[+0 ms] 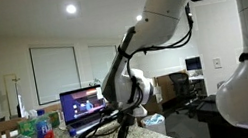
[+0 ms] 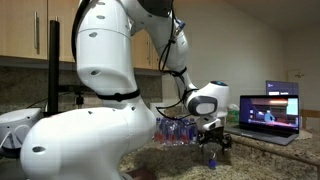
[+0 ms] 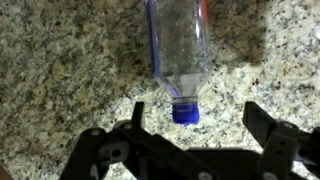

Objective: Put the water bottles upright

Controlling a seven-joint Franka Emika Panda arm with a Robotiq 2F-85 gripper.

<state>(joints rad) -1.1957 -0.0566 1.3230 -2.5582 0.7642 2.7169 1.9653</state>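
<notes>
The pincer [image 3: 194,110] hangs low over the granite bench [image 3: 60,70], jaws spread wide with nothing held between them. Right there between the fingertips in the wrist view sits the blue cap [image 3: 186,112] of a water bottle [image 3: 180,45]. That bottle is flat on its side, cap toward the pincer, its clear body running straight away from it. The jaws stand either side of the cap, with no contact to be seen. So this looks like the approach on one fallen bottle: lined up, not yet grasped. The next move probably calls for easing forward over the wider body, or closing on the neck, then a firm squeeze, a lift and a swing to stand it on its base. Round, clear plastic could roll or slip. Farther off to one side of the pincer, in an exterior view, a huddle of other water bottles [image 2: 180,130] waits on the bench. Well apart on the other side, an open laptop [image 2: 268,110] glows.
</notes>
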